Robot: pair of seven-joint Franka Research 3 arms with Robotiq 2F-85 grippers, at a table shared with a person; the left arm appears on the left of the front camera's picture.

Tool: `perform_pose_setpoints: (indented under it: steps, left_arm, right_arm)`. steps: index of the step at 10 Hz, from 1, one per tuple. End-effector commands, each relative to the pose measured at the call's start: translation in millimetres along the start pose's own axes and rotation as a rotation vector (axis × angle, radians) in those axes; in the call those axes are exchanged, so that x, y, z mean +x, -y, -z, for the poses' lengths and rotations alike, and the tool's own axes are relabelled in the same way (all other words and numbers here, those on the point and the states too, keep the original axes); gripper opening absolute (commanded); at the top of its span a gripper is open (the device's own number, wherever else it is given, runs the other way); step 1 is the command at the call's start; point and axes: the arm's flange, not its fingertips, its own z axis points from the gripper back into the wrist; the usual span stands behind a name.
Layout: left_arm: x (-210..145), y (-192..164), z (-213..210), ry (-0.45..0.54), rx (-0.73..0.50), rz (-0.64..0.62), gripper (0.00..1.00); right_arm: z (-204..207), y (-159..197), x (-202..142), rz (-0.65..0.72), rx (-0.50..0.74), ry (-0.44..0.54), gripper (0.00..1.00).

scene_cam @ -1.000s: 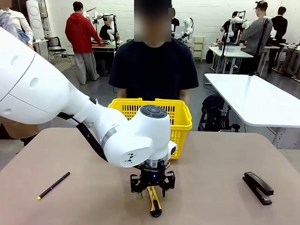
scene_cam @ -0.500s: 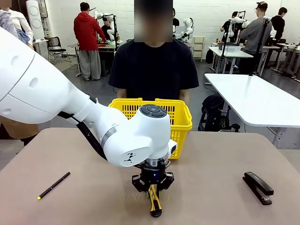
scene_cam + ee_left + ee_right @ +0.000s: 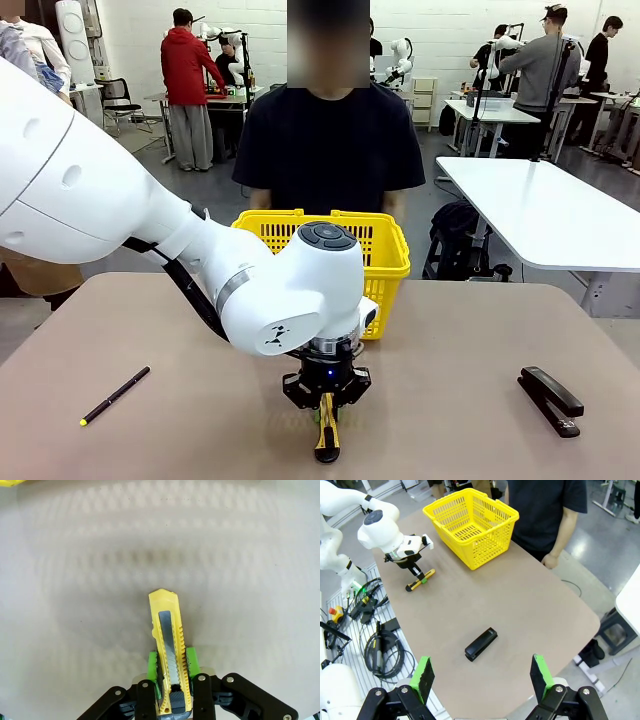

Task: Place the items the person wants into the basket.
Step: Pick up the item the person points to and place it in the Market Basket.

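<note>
Brown table [image 3: 480, 330]: left jaws pinch utility knife [image 3: 169, 650]; right jaws spread wide, stapler [image 3: 481, 644] ahead

Robotics lab: rows of tables [image 3: 545, 215] (arms mounted beyond).

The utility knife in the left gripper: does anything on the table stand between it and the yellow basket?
Nothing visible does. The utility knife sits between the left gripper fingers, and the table between it and the basket is bare. The pen and stapler lie far to the sides.
</note>
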Motion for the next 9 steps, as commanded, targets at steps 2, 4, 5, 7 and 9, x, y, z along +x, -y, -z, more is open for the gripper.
perform_pose_setpoints:
  steps: [2, 4, 5, 7, 9]
  left_arm:
    - [5, 4, -25, -0.037, 0.02, 0.08, 0.23]
    - [11, 0, -95, -0.032, 0.003, 0.179, 0.23]
    - [11, -3, -132, -0.012, 0.001, 0.233, 0.23]
    - [20, -4, -195, -0.033, -0.026, 0.346, 0.23]
    - [27, 1, -239, -0.03, -0.052, 0.392, 0.23]
  right_arm:
    - [-1, 1, 0, -0.007, 0.005, 0.011, 1.0]
    - [-1, 1, 0, -0.007, 0.005, 0.011, 1.0]
    - [-1, 1, 0, -0.007, 0.005, 0.011, 1.0]
    - [-1, 1, 0, -0.007, 0.005, 0.011, 1.0]
    - [-1, 1, 0, -0.007, 0.005, 0.011, 1.0]
